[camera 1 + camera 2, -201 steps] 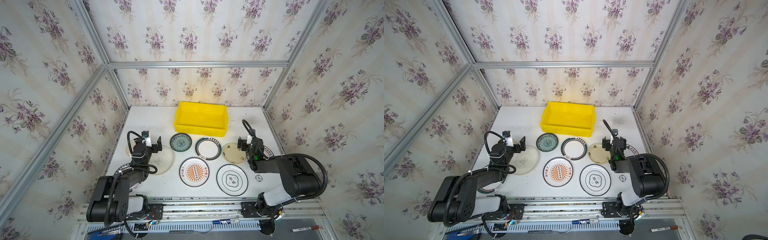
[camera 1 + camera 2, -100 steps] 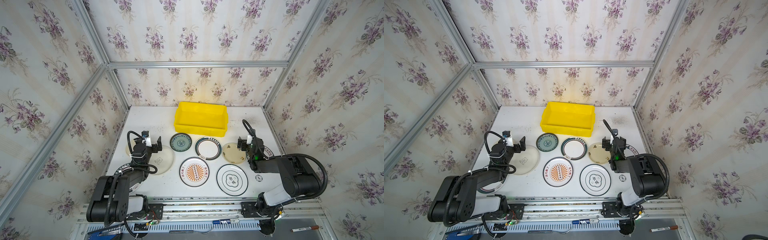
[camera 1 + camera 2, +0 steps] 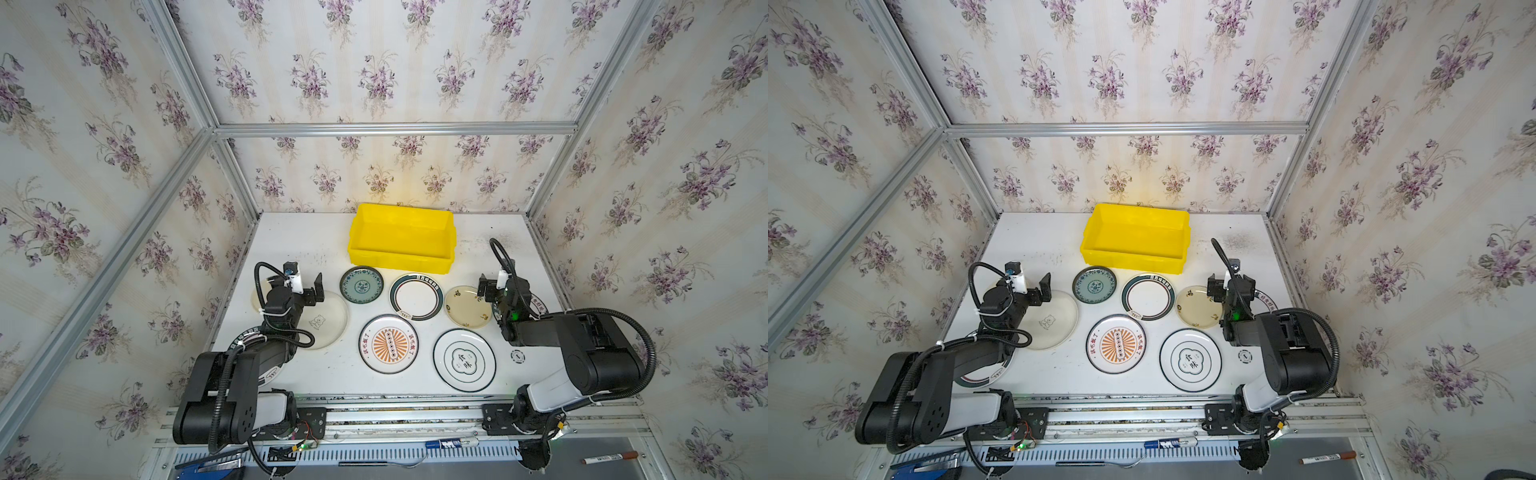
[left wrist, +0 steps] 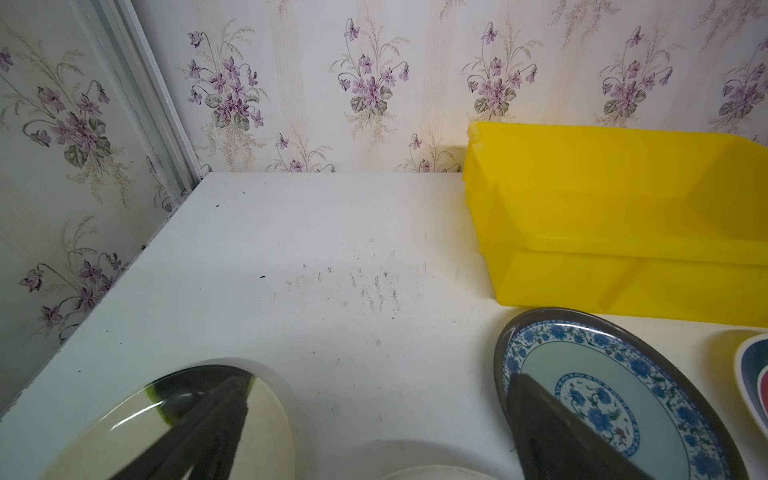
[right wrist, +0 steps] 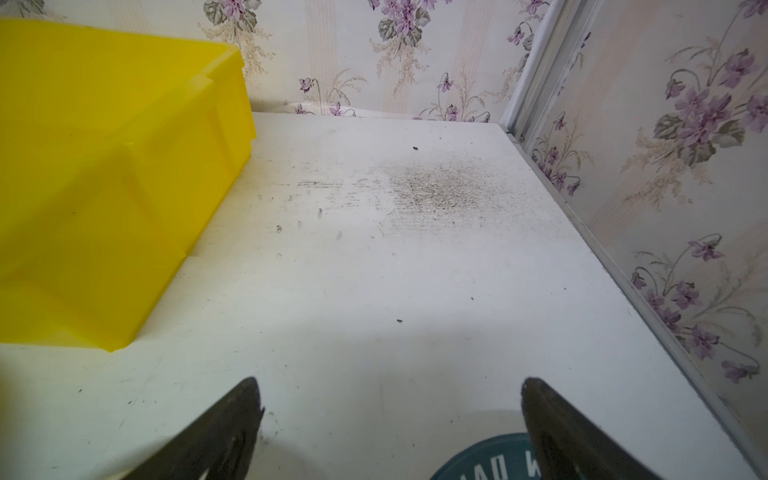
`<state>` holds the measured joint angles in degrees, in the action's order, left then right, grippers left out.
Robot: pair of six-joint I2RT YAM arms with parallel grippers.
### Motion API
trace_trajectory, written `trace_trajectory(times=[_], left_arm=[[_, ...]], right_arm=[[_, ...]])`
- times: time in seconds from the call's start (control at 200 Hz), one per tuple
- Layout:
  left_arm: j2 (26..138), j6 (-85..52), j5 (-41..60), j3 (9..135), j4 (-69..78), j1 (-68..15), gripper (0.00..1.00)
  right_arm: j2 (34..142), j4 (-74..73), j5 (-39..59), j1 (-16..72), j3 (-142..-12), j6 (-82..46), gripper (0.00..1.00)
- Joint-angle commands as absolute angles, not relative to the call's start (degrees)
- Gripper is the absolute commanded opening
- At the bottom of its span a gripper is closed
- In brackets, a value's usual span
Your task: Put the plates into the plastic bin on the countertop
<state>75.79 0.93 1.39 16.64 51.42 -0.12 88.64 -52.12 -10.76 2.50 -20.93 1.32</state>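
While my left gripper (image 4: 380, 386) and right gripper (image 5: 390, 384) are gaping wide and empty, I'm seemingly starting the first pick — needing a plate (image 3: 361, 284) rim pinched.

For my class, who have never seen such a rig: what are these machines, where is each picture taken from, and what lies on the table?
Two black robot arms work at a white countertop. Two pictures look down from overhead; two come from cameras on the arms' wrists. The left gripper and the right gripper are open, holding nothing. Plates lie flat on the countertop, among them a teal plate and a sunburst plate. Behind them stands an empty yellow plastic bin.
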Motion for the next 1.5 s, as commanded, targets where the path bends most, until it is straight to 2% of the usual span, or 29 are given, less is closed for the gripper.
trace_trajectory(times=[0.0, 0.24, 0.345, 0.445, 0.56, 0.65, 0.765, 0.93, 1.015, 1.099, 1.299, 1.494], left_arm=[[75.9, 2.1, 0.5, 17.1, 51.9, -0.5, 1.00], [75.5, 2.2, 0.5, 16.8, 52.3, -0.7, 1.00], [71.3, 3.0, -4.1, 16.9, 49.1, -2.8, 1.00], [63.5, -0.1, -9.8, 20.3, 36.0, -3.8, 1.00], [59.7, -1.7, -14.7, 20.3, 33.9, -6.3, 1.00], [56.8, -2.8, -15.4, 21.5, 31.2, -8.3, 1.00], [54.5, -5.4, -18.6, 26.3, 20.4, -11.3, 1.00], [50.3, -11.7, -24.5, 29.8, 4.8, -17.1, 0.99], [47.0, -15.7, -23.3, 29.1, -0.4, -19.2, 1.00], [43.3, -19.5, -19.1, 27.3, -2.8, -20.7, 1.00], [41.0, -22.9, -8.2, 26.0, -3.2, -25.3, 1.00], [42.4, -21.1, -8.9, 25.4, -1.8, -31.1, 1.00]], right_arm=[[88.5, -53.5, -10.5, 2.5, -21.4, 0.7, 1.00], [88.3, -54.0, -10.8, 2.5, -21.2, 0.9, 1.00], [82.7, -44.3, -14.4, 2.9, -23.4, 0.0, 1.00], [78.1, -39.0, -16.5, 3.7, -24.3, 0.3, 1.00], [74.8, -30.6, -20.9, 6.0, -27.4, -0.5, 1.00], [72.5, -19.2, -18.4, 6.2, -32.6, -5.0, 1.00], [69.0, -5.2, -15.6, 6.5, -38.4, -10.5, 0.99], [61.4, 11.1, -3.3, 6.4, -41.4, -19.6, 0.99], [57.0, 17.6, 2.5, 6.4, -40.8, -22.2, 0.97], [53.1, 24.2, 3.6, 6.4, -40.7, -23.5, 0.97], [50.2, 37.6, -7.0, 6.3, -41.6, -30.0, 0.98], [51.5, 44.4, -9.6, 5.7, -40.7, -40.6, 0.99]])
